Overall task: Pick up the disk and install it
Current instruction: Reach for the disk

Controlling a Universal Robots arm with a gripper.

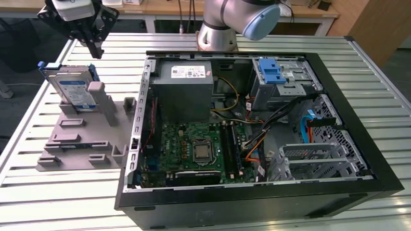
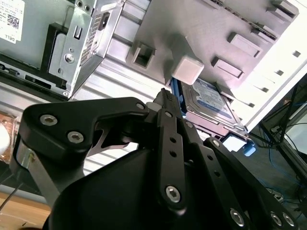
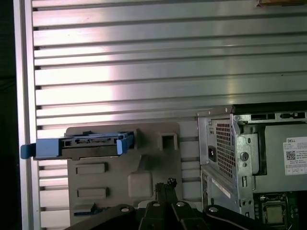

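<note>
The disk stands on edge in a grey holder at the exterior view's left, silver with a white-and-blue label and a blue rail frame. My gripper hangs above and just behind it, apart from it, fingers shut on nothing. In the first wrist view the disk shows edge-on from above, with the closed fingertips off to one side over the holder. In the second wrist view the disk lies beyond the gripper.
An open black computer case lies on the slatted metal table to the holder's right in the exterior view. Inside are a grey power supply box, a motherboard and a drive cage with a blue latch. The arm's base stands behind.
</note>
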